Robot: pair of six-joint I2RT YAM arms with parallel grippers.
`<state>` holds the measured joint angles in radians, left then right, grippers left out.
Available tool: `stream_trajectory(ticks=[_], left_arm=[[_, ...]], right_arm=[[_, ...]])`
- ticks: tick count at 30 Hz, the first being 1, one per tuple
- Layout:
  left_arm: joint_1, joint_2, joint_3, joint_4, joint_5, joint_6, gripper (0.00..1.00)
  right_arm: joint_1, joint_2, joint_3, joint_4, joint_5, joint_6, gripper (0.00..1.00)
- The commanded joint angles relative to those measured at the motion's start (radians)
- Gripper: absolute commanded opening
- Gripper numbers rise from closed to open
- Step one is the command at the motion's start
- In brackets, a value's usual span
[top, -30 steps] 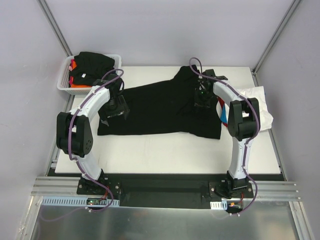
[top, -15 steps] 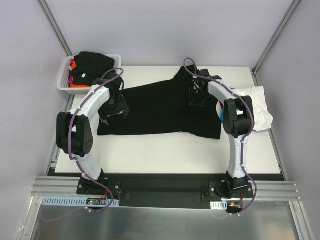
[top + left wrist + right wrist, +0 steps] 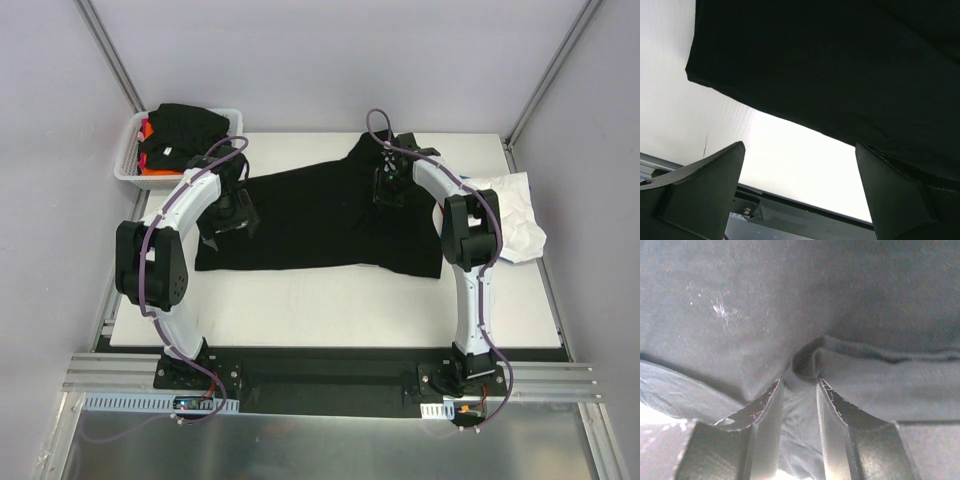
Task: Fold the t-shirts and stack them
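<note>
A large black t-shirt (image 3: 320,215) lies spread across the white table (image 3: 330,300). My right gripper (image 3: 388,190) sits on its upper right part, near the sleeve. In the right wrist view the gripper (image 3: 799,383) is part open around a raised fold of the black t-shirt (image 3: 765,300). My left gripper (image 3: 226,217) is at the shirt's left edge. In the left wrist view it (image 3: 800,150) is open wide and empty over bare table, with the black t-shirt (image 3: 840,65) just beyond the fingertips. A crumpled white t-shirt (image 3: 515,205) lies at the right edge.
A white mesh basket (image 3: 125,165) stands at the back left, holding a black shirt (image 3: 185,125) and orange cloth (image 3: 152,171). The right arm's elbow (image 3: 468,230) hangs over the table's right side next to the white t-shirt. Grey walls enclose the table.
My right gripper has moved a little toward the back left along the black t-shirt, and the elbow followed. The left arm has stayed almost still.
</note>
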<state>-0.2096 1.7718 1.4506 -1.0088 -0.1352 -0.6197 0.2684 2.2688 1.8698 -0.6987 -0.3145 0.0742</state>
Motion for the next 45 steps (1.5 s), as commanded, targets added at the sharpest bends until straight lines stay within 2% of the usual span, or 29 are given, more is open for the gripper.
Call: stream_trajectory(ticks=[1, 12, 16, 20, 25, 33, 39, 45], left_arm=[[-0.002, -0.009, 0.024, -0.039, -0.026, 0.012, 0.93], [-0.002, -0.021, -0.010, -0.043, -0.009, 0.003, 0.93], [-0.002, -0.014, -0.007, -0.040, -0.003, 0.000, 0.93], [-0.005, 0.004, 0.008, -0.039, 0.005, 0.001, 0.93], [-0.013, 0.034, 0.045, -0.034, 0.019, 0.003, 0.93], [-0.030, 0.040, 0.048, -0.027, 0.023, 0.002, 0.93], [-0.033, 0.021, -0.002, -0.010, 0.032, -0.002, 0.93], [-0.037, 0.028, 0.008, -0.005, 0.040, 0.002, 0.93]], right_arm=[[0.009, 0.029, 0.046, 0.060, -0.064, 0.047, 0.35], [0.055, 0.074, 0.098, 0.153, -0.150, 0.102, 0.36], [0.063, 0.077, 0.126, 0.145, -0.147, 0.110, 0.36], [0.063, 0.066, 0.143, 0.067, -0.097, 0.076, 0.36], [0.046, -0.020, -0.027, 0.064, -0.043, 0.029, 0.36], [0.035, -0.118, -0.201, 0.070, 0.025, 0.021, 0.36], [0.035, -0.157, -0.199, 0.061, 0.031, 0.019, 0.34], [0.037, -0.186, -0.164, 0.018, 0.054, 0.019, 0.36]])
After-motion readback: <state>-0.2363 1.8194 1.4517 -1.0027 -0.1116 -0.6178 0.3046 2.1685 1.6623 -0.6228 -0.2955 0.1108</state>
